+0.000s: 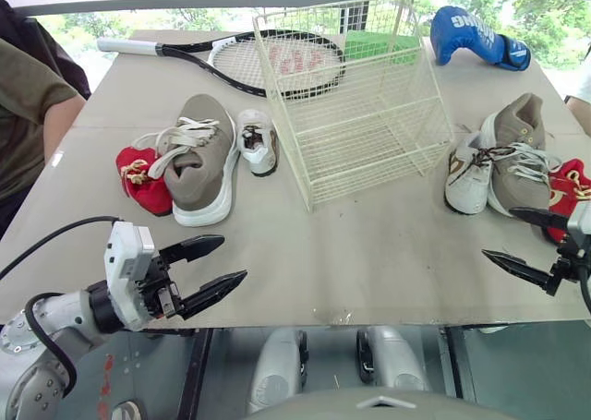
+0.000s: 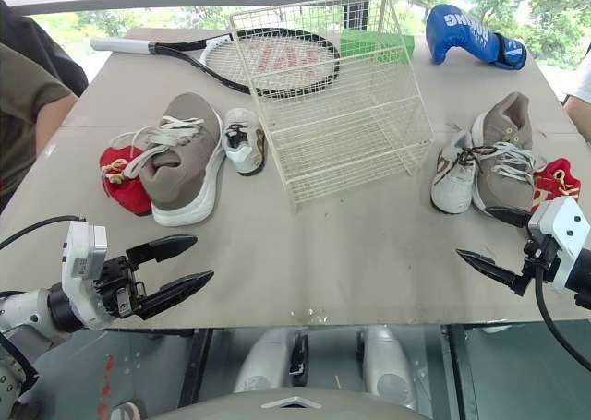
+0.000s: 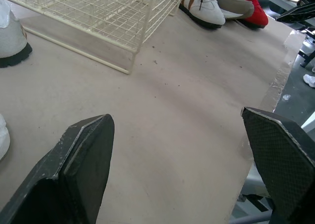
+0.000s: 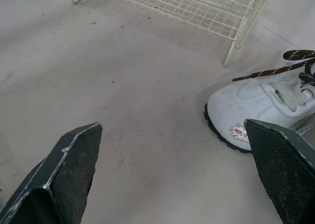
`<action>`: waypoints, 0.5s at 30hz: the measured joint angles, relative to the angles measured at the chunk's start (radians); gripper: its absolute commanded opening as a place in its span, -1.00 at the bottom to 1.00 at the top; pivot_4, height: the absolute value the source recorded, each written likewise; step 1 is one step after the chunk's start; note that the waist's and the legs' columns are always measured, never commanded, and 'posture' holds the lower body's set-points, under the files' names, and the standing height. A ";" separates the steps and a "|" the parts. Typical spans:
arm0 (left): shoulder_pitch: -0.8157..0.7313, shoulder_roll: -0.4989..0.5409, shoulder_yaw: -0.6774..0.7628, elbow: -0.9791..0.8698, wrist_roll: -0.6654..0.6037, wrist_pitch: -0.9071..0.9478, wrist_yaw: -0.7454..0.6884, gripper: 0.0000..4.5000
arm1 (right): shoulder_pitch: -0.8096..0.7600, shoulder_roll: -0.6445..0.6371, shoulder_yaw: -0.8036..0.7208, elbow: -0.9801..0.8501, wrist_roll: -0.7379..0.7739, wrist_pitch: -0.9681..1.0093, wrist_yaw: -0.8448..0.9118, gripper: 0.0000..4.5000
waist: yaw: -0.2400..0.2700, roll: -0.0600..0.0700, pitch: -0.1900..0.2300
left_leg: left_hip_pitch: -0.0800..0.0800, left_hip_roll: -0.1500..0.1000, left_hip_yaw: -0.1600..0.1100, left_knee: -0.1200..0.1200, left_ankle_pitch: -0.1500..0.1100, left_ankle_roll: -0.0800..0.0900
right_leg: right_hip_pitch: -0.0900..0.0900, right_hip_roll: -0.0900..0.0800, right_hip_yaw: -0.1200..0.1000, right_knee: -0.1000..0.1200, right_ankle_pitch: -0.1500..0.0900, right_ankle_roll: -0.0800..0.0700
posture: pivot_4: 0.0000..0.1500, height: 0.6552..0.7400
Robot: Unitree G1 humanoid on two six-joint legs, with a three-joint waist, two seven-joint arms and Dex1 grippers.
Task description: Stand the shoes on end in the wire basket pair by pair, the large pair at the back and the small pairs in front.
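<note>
An empty cream wire basket [image 1: 360, 115] stands at the table's middle. Left of it lie a large taupe sneaker [image 1: 199, 157], a small white shoe [image 1: 257, 141] and a small red shoe [image 1: 140, 180]. To its right lie another small white shoe [image 1: 466, 175], the second taupe sneaker [image 1: 517, 157] and a red shoe [image 1: 568, 185]. My left gripper [image 1: 233, 258] hovers open at the front left edge, holding nothing. My right gripper [image 1: 498, 233] is open at the front right, just short of the right white shoe [image 4: 261, 106].
A tennis racket [image 1: 268, 65] lies behind the basket at the back left. A blue boxing glove [image 1: 476, 37] rests at the back right. A person's arm [image 1: 37, 115] is at the table's left side. The table's front edge [image 1: 369, 326] runs close under both grippers.
</note>
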 measured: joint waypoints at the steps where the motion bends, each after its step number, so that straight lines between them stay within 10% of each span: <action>1: 0.000 0.000 0.000 0.000 0.000 0.000 0.000 0.98 | 0.000 0.000 0.000 0.000 0.000 0.000 0.000 1.00 | 0.000 0.000 0.000 | 0.000 0.000 0.000 0.000 0.000 0.000 | 0.000 0.001 0.000 0.000 0.000 0.000 | 1.00 1.00; 15: -0.130 -0.091 -0.136 -0.139 -0.041 -0.039 0.076 0.98 | -0.704 -0.104 0.420 0.015 -0.039 0.137 -0.099 1.00 | -0.004 0.004 0.004 | -0.001 -0.001 0.001 0.002 0.000 0.000 | -0.001 0.003 0.001 0.000 0.001 0.001 | 1.00 1.00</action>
